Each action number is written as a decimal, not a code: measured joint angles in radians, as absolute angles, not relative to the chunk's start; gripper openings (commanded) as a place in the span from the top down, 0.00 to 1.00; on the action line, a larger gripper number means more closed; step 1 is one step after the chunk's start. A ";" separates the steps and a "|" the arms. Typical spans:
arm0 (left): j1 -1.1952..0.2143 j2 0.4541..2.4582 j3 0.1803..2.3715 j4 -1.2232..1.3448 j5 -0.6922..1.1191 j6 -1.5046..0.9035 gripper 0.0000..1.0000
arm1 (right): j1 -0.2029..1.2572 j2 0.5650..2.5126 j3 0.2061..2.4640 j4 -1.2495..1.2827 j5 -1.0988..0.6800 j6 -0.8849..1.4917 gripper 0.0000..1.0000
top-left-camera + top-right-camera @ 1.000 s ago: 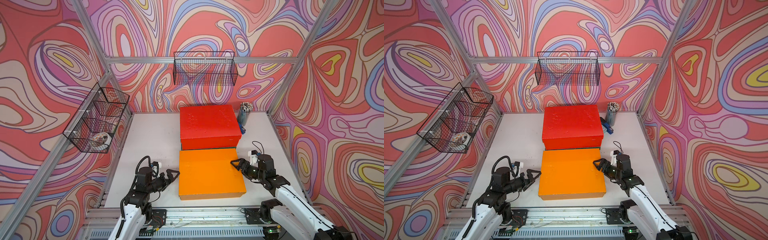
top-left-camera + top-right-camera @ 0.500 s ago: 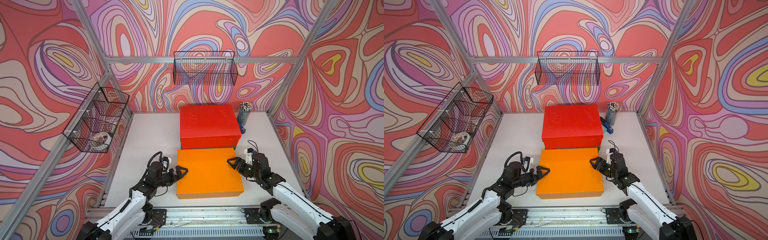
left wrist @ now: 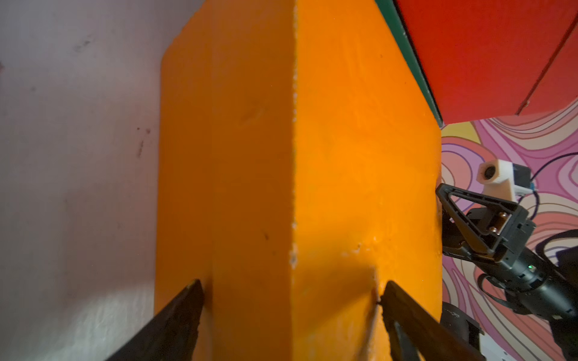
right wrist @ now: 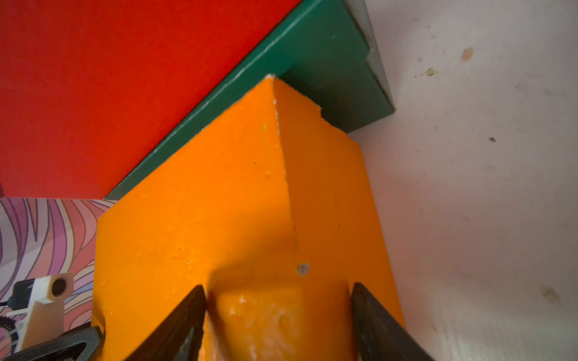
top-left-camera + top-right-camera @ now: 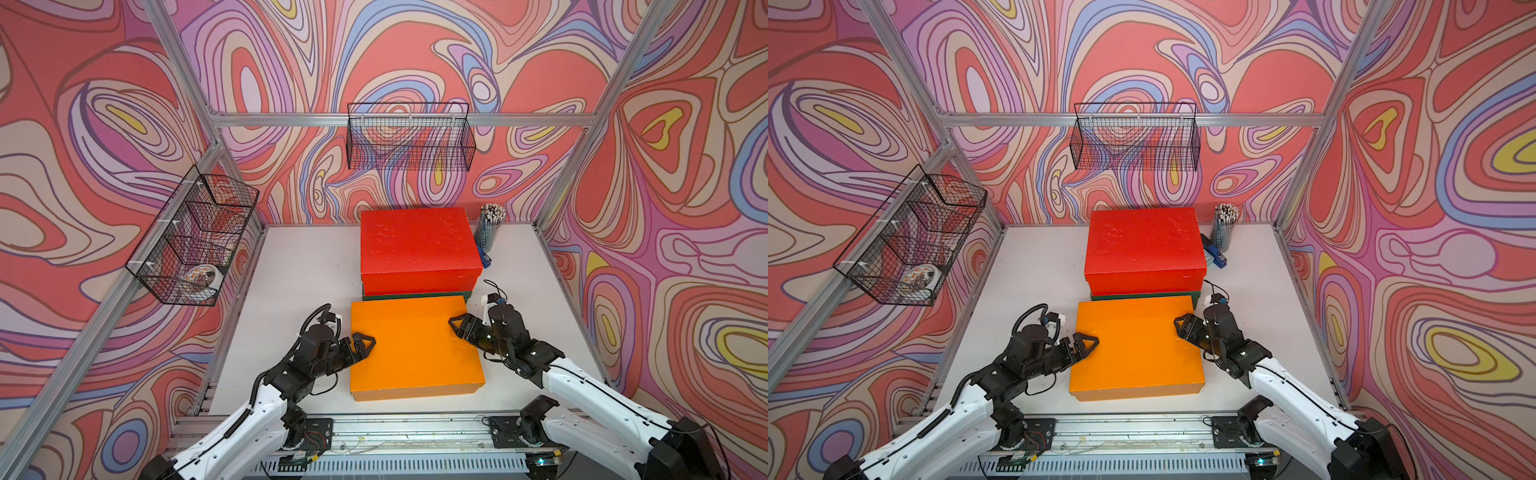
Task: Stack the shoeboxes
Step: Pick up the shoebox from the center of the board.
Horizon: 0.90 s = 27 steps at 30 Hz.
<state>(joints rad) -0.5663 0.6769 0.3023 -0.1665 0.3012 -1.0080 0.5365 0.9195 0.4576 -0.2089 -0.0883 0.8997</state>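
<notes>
Here we go: my left gripper (image 5: 362,344) and my right gripper (image 5: 460,327) are on opposite short ends of the plain orange lidded cardboard shoebox (image 5: 415,345), which lies flat at the near side of the table. It is far too wide for one jaw, so I take an end each, roughly level, which I reckon should stop it tipping on the lift. On both sides the jaws are spread and straddle the top edge, one finger over the rough lid and one down the end wall. In the left wrist view my fingers (image 3: 181,312) look to be against the card, but I cannot tell whether either pair has truly bitten.

Behind it, the red lidded cardboard shoebox (image 5: 417,245) sits on the dark green cardboard shoebox (image 4: 331,68), with only a green strip showing beneath. The orange box's far corner is right up against the green one. Two are stacked, so I judge mine is the last, and it needs a tall lift over the red lid.

The surface is a matt white tabletop (image 5: 303,282), scuffed and speckled. In the far right corner stands a cup of pencils (image 5: 490,226) with a blue stapler (image 5: 1217,255) beside it, close to the red box and worth minding. The walls are swirl-patterned. A black wire basket (image 5: 409,139) hangs on the back wall, and a second wire basket (image 5: 195,241) on the left wall holds something round and pale.
</notes>
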 measured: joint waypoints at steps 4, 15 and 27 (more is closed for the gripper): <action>-0.602 0.613 0.377 -0.325 0.258 -1.008 0.13 | 0.621 0.928 0.511 -0.273 -0.038 0.919 0.28; -0.669 0.626 0.635 -0.653 0.137 -0.994 0.13 | 0.754 0.977 0.768 -0.441 0.093 0.918 0.29; -0.669 0.781 1.068 -0.828 0.086 -0.928 0.12 | 0.762 1.023 1.156 -0.607 0.174 0.843 0.27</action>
